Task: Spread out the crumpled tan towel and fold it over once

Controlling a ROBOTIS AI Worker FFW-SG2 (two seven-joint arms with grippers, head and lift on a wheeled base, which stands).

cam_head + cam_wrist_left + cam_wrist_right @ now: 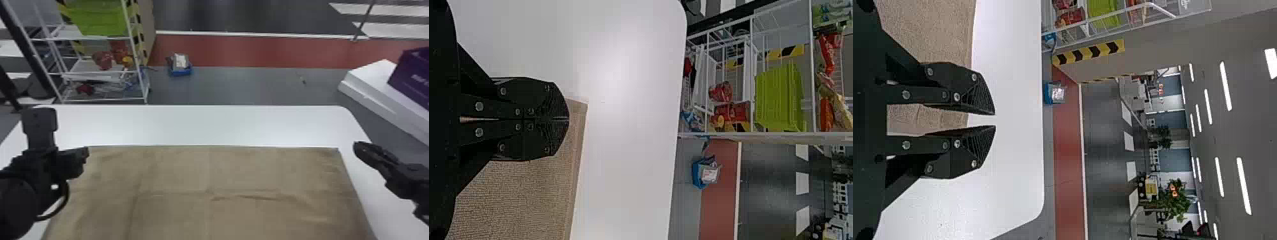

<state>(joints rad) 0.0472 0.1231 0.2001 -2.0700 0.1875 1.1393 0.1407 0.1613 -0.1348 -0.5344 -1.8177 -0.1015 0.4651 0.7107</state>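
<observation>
Gaping partway, right pincer [360, 149] hangs beside towel [242, 172]; left pincer [85, 153] is closed.

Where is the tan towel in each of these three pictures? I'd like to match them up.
Head view: the tan cloth towel spreads across the lower middle, on the white table.
Left wrist view: the towel lies behind the black left gripper, a corner showing near its closed jaws.
Right wrist view: it shows behind the black right gripper and between its parted jaws.
Shared landmark: the small blue bin on the floor beyond the table.
</observation>
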